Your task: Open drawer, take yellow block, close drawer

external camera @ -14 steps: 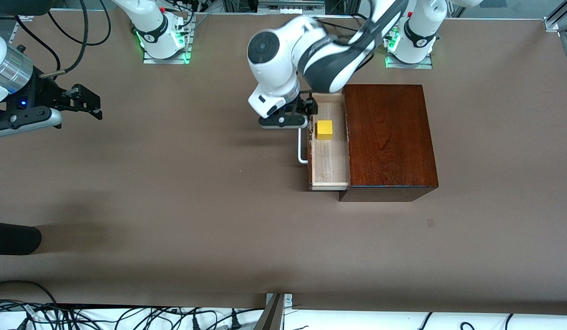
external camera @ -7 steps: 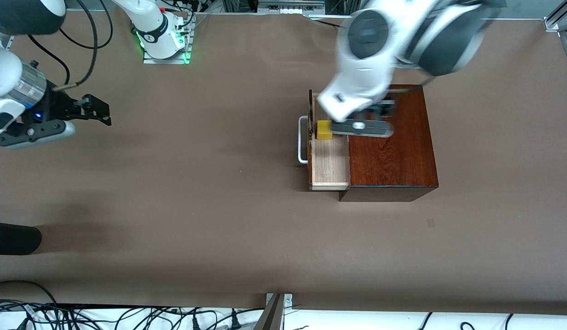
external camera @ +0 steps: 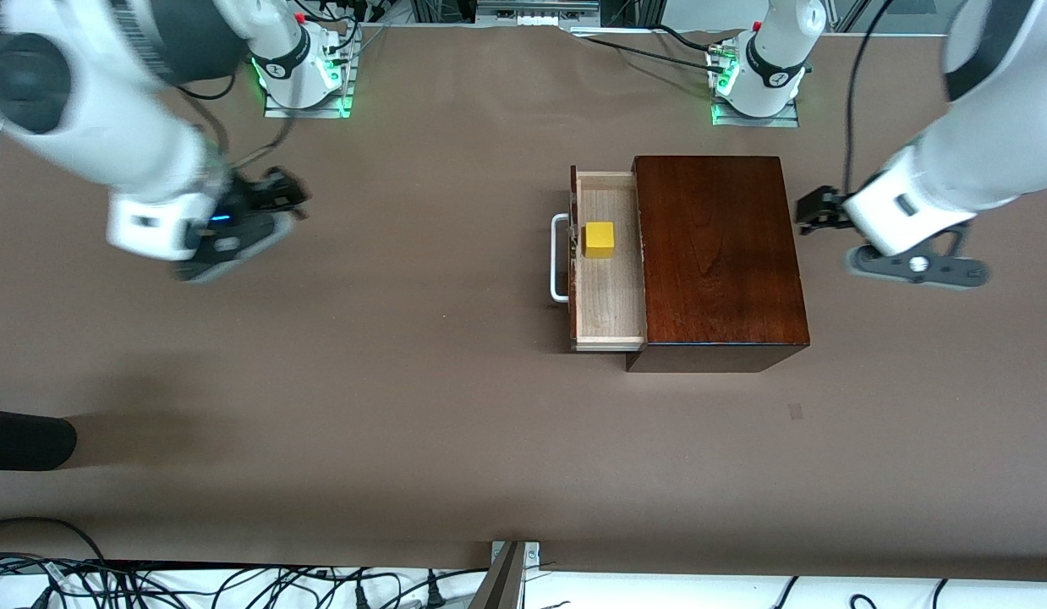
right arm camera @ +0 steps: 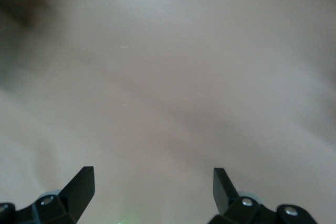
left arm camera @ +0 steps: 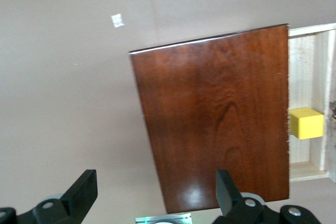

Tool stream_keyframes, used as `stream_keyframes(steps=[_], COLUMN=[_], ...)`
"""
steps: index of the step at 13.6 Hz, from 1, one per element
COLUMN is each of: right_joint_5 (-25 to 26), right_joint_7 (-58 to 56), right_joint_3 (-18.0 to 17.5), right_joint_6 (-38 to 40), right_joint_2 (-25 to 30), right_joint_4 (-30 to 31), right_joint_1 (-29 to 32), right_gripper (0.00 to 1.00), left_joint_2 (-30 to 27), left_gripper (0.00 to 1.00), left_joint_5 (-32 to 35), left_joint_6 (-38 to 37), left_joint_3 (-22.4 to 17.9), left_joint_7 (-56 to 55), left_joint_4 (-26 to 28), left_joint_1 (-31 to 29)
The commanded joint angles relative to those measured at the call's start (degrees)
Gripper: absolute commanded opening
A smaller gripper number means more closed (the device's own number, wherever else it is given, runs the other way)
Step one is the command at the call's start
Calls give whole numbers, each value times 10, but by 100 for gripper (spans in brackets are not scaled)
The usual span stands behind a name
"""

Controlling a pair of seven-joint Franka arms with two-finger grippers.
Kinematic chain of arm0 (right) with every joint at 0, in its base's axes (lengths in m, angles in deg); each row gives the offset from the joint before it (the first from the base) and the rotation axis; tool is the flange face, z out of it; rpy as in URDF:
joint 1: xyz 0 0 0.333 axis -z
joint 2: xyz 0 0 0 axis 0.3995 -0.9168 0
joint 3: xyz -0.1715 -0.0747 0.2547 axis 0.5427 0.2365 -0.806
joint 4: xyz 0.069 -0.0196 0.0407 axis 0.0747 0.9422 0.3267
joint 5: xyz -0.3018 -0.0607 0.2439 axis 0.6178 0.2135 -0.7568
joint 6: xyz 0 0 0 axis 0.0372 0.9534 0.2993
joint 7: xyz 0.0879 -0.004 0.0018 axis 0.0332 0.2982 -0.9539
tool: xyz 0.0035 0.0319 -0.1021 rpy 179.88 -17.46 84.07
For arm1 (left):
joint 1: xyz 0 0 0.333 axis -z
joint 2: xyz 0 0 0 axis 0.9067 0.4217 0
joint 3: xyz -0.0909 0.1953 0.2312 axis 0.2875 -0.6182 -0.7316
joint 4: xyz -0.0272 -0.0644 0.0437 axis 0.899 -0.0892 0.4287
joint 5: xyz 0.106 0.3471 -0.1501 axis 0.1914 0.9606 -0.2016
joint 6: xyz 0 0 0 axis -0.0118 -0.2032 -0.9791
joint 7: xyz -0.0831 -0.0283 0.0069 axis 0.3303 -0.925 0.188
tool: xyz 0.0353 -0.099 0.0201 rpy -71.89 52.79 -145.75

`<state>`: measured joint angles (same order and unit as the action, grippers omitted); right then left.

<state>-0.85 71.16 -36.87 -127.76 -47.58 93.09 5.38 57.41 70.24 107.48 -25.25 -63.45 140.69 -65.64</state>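
The drawer [external camera: 609,262] stands pulled out of the glossy reddish-brown box [external camera: 716,254], its pale grainy tray bare but for the block [external camera: 599,239], a plain yellow cube near the white bar handle [external camera: 559,271]. The left gripper [external camera: 815,210] hangs over brown table [external camera: 405,406] just beside the box, fingers [left arm camera: 84,195] spread, holding nothing. The right gripper [external camera: 280,193], fingers [right arm camera: 81,184] spread too, hangs well apart from the block.
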Motion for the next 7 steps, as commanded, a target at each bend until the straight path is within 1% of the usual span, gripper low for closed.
stream_keyframes(steps=[1,2,3,4,5,6,7], right_joint_5=[-17,-17,-13,-13,-13,-12,-11], right_joint_7=[-45,-59,-68,-74,-86,-98,-101], right_joint_3=[1,-1,-1,-1,-1,-1,-1], right_joint_6=[-7,-23,-38,-42,-43,-44,-52], right_joint_2=[-36,-57,-86,-115,-143,-163,-184], right_joint_4=[-19,-43,-78,-114,-143,-168,-189], right_joint_1=[-90,-123,-155,-173,-189,-207,-227], right_gripper=[100,100,100,100,100,100,100], left_joint_2=[-123,-159,-176,-175,-172,-165,-162], left_gripper=[100,100,100,100,100,100,100], left_joint_5=[-8,-8,-8,-11,-25,-50,-59], left_joint_6=[123,180,200,198,198,194,187], left_joint_3=[-74,-89,-99,-117,-129,-129,-129], left_joint_7=[16,15,19,15,20,22,23], left_joint_4=[155,210,234,240,238,229,223], left_joint_1=[32,40,50,65,67,62,62])
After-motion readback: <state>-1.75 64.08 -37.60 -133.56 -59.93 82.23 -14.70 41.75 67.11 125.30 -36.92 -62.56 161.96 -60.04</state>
